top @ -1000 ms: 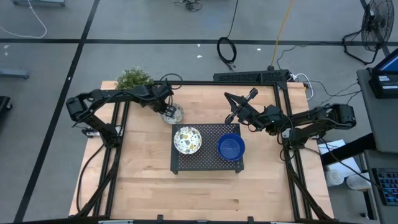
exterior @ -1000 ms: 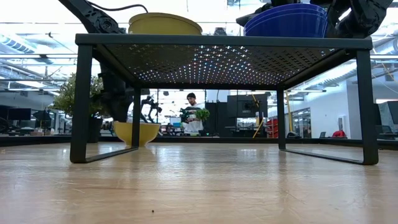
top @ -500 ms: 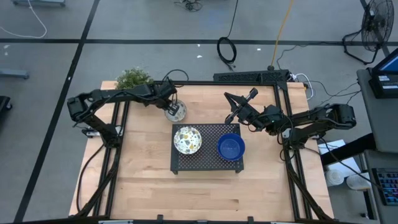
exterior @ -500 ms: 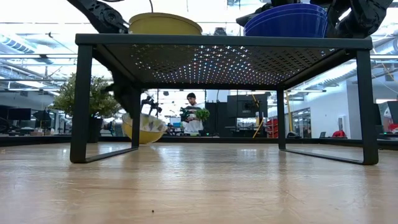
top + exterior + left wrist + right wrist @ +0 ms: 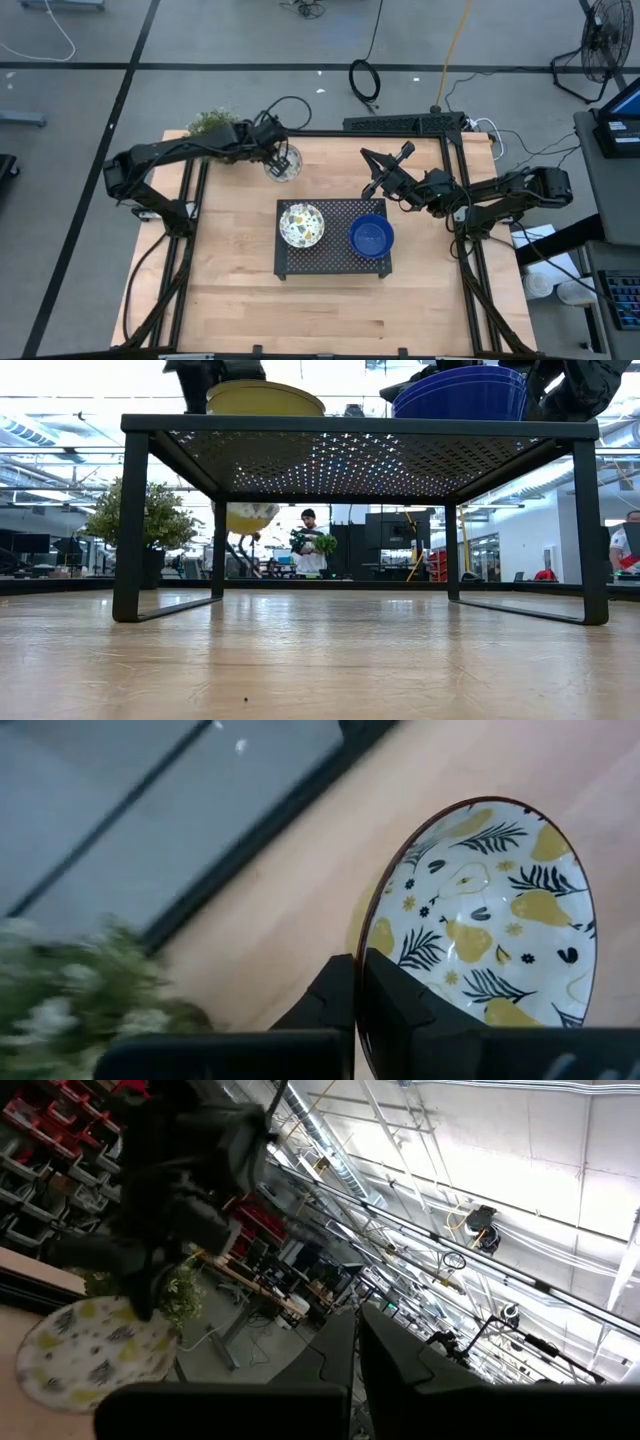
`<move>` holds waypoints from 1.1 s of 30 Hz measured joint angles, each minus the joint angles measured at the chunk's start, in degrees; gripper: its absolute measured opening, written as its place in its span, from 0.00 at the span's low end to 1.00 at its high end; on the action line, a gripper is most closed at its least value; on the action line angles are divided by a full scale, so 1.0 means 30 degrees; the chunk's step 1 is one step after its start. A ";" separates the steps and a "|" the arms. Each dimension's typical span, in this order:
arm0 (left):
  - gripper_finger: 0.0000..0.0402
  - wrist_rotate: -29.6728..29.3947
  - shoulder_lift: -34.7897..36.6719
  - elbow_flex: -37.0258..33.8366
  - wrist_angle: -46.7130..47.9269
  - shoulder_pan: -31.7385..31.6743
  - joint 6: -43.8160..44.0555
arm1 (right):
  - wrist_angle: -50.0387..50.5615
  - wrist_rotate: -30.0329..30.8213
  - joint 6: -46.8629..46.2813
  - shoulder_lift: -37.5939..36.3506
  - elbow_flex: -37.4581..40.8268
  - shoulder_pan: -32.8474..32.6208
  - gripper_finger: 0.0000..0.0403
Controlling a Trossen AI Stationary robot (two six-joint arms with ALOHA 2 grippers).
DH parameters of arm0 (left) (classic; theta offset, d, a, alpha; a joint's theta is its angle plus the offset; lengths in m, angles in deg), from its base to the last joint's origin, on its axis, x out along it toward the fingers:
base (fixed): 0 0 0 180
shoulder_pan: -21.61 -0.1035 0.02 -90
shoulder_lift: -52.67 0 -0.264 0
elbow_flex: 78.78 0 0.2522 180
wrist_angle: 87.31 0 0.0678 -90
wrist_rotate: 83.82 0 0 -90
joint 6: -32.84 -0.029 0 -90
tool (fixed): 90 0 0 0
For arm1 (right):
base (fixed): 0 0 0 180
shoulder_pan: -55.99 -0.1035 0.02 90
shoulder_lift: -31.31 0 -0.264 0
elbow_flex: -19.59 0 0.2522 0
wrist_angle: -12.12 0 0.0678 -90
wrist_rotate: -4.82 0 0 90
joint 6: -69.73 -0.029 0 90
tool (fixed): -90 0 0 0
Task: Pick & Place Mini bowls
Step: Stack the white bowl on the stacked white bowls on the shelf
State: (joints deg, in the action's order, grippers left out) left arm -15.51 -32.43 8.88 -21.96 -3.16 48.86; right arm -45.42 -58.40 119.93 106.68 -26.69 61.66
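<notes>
My left gripper is over the table's far left part, shut on a white bowl with a yellow and dark leaf pattern, near the plant. That bowl hangs clear of the table in the low view. A second patterned bowl and stacked blue bowls rest by their bases on the black perforated tray. My right gripper waits shut, raised over the tray's far right corner. The remaining bowls are on the tray. My left gripper pinches the patterned bowl's rim, one finger inside the bowl and the other finger on its outer wall. The bowl is lifted clear of the table and tipped far over, its patterned inside turned sideways.
The tray stands on thin legs in the middle of the wooden table, with open wood toward the near edge. The plant sits at the far left corner. A person stands in the room beyond the table.
My left gripper has risen and moved toward the far edge, taking the patterned bowl with it. The bowl first rested flat on the table, then tipped up on one side, and now hangs lifted clear and tilted steeply.
</notes>
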 joint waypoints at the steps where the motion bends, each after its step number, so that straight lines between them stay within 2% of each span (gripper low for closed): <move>1: 0.02 -0.0265 0.0000 0.0490 0.0246 0.0040 -0.0118 | 0.0000 -0.0007 0.0000 0.0000 0.0000 0.0000 0.02; 7: 0.03 -0.1428 0.0000 0.3824 0.3068 0.0453 -0.0303 | 0.0000 -0.0007 0.0000 0.0000 0.0000 0.0000 0.02; 15: 0.03 -0.1124 0.0029 0.7250 0.4534 0.1670 -0.0683 | -0.0080 -0.0007 0.0000 0.0000 0.0000 0.0000 0.02; 24: 0.03 -0.0772 0.0029 0.7586 0.6007 0.4167 -0.0682 | -0.0073 -0.0007 0.0000 0.0000 0.0000 0.0007 0.02; 33: 0.03 0.1554 0.0022 0.8305 0.5923 0.6007 -0.0635 | -0.0146 -0.0008 -0.0007 0.0000 0.0000 0.0007 0.02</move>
State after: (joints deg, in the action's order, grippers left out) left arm -10.84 -32.37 33.79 -4.20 14.86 46.96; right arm -45.86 -58.42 119.91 106.68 -26.69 61.68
